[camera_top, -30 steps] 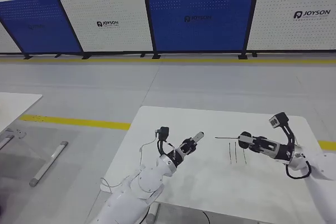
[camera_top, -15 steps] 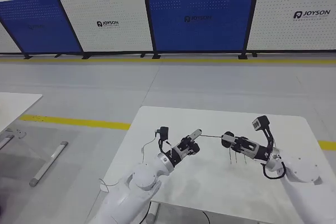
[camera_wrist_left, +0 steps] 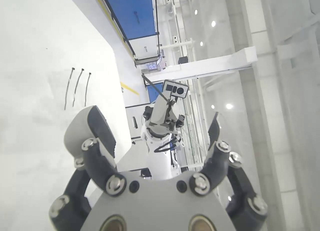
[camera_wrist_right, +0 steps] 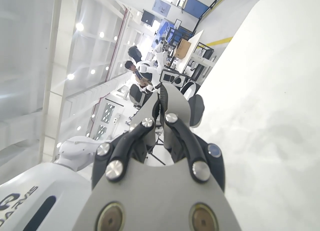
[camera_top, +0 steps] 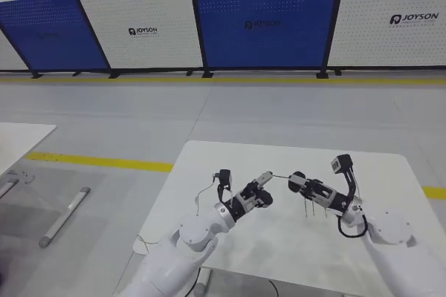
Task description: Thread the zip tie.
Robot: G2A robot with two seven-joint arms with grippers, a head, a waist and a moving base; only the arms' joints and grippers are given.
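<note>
**Operator:** Where is my zip tie?

**Spotter:** You have the zip tie [camera_top: 281, 177] in your right gripper [camera_top: 296, 182], held up off the table [camera_top: 230, 160]. It sticks straight out from the fingertips as a thin dark line and points toward your left gripper [camera_top: 264, 187].

**Operator:** How do my jaws stand?

**Spotter:** Your right jaws are pinched together on one end of the zip tie. In your right wrist view the fingers [camera_wrist_right: 175, 102] meet with no gap. Your left jaws are spread wide and hold nothing. The two grippers face each other over the middle of the table, close together. The free tip of the zip tie lies just beside one left finger, but you cannot tell whether it touches.

**Operator:** What else is on the table?

**Spotter:** Three spare ties [camera_top: 314, 206] lie flat, side by side and nearly parallel. They sit near your right gripper and neither gripper touches them.
</note>
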